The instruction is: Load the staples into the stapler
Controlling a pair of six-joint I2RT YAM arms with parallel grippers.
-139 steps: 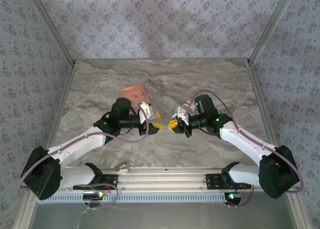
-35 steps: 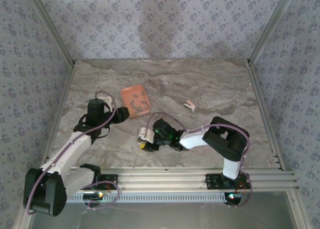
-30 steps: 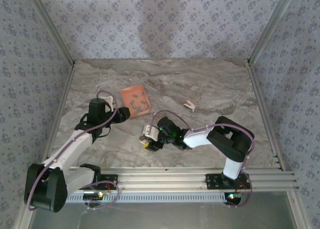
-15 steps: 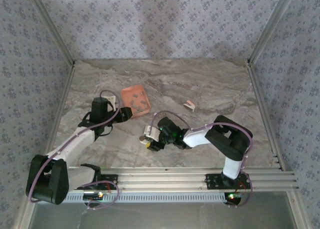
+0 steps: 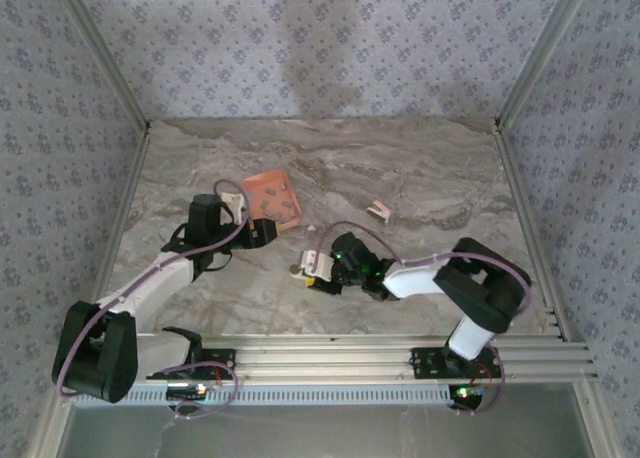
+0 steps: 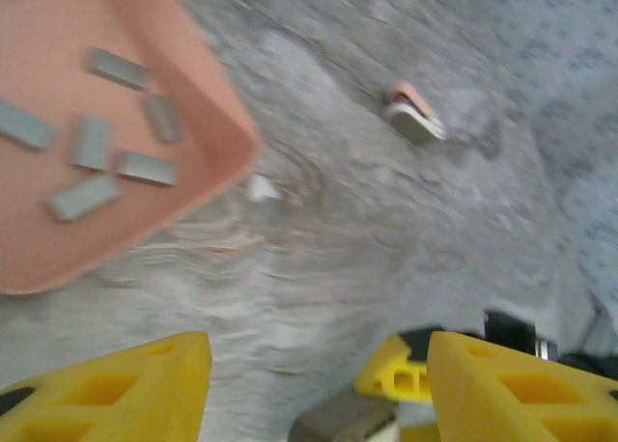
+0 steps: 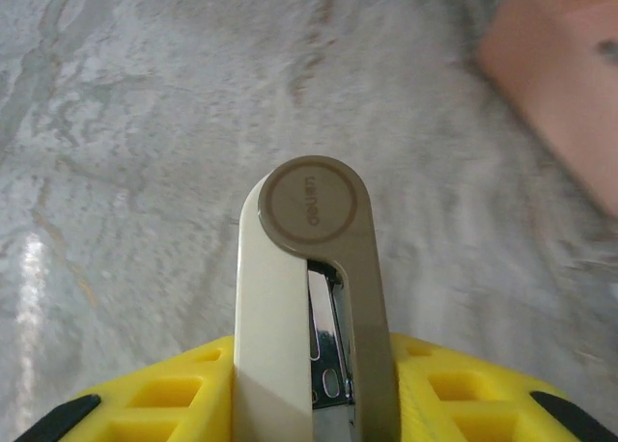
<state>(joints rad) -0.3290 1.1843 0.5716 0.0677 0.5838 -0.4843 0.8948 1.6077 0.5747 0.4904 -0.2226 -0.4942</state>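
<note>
Noted at the far left a square salmon-orange plastic tray (image 6: 220,109), resting on the grey marble-patterned table top (image 5: 430,168). Counted in it several short, thin dark-grey metal strips, the staples (image 6: 92,141), lying flat and loose on the tray floor; saw none lifted out. Found the left gripper (image 6: 314,379) just beside the front edge of the tray, over bare table, with yellow fingers standing apart and nothing between them.

Further right, near the middle of the table, found the small slim stapler (image 7: 290,268), with one cream-white side, one brownish side and bright metal between. Saw it clamped from both sides by the yellow fingers of the right gripper (image 7: 314,365), round end pointing away from the wrist. Could not tell any contact with the table below. Saw the two halves lying close together, with only a narrow slit of metal showing; judged the stapler not yet opened for loading.

Noted well to the right a small pink-and-white object (image 6: 415,114), lying alone; could not tell its kind.

Judged the task to be at an early stage: stapler secured, no strip taken. Left to do: open the stapler, pick one strip from the tray, slide it in, close the halves.
</note>
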